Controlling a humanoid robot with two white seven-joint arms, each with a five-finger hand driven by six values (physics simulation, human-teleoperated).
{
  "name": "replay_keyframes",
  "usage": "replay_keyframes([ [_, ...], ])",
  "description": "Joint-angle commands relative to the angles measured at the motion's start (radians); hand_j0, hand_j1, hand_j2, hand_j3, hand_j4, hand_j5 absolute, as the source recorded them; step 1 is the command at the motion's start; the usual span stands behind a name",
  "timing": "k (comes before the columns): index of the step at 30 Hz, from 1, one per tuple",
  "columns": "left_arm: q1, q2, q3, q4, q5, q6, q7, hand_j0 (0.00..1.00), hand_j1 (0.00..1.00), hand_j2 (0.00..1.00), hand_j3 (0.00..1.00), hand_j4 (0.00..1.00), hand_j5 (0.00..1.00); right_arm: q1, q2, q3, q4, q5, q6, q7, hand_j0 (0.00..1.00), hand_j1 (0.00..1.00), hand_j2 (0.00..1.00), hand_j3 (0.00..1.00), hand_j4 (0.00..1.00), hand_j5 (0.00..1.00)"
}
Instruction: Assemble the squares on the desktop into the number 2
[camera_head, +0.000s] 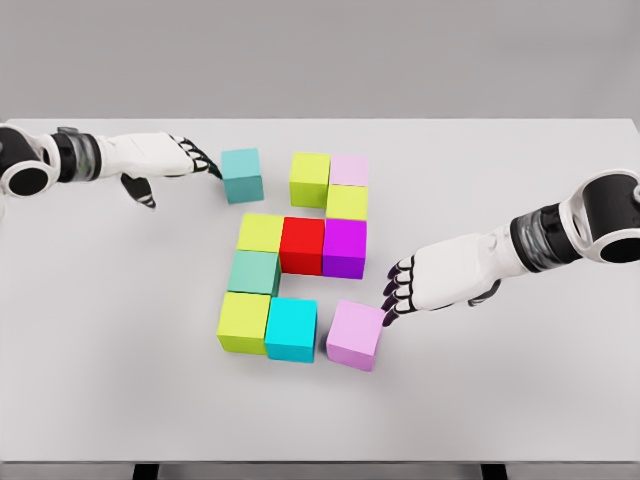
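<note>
Head view: lilac cube (354, 335) sits skewed beside right fingers (393, 296).

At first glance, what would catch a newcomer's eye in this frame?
A cluster of bright cubes at the table's centre nearly spells a 2. The right hand touches a lilac cube sitting askew at the lower right, while the left hand reaches a lone teal cube at upper left.

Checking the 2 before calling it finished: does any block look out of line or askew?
Yes, two. The teal block sits apart, left of the top row, beside the left hand. The lilac block at the bottom right is turned askew with a gap beside the cyan block; the right hand touches it.
</note>
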Motion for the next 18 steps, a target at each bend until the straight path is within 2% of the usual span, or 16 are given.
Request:
replay_keyframes([
  [1,0.0,-0.012,0.002,0.026,0.004,0.001,0.0,0.99,0.99,0.99,0.99,0.99,0.99,0.0,0.001,-0.001,0.0,-0.004,0.002,0.0,0.98,0.98,0.98,0.98,0.98,0.98],
  [18,-0.02,-0.066,0.004,0.09,-0.002,0.001,0.0,1.0,1.0,1.0,1.0,1.0,1.0,0.0,0.029,-0.016,0.023,-0.006,0.002,0.0,0.98,0.98,0.98,0.98,0.98,0.98],
])
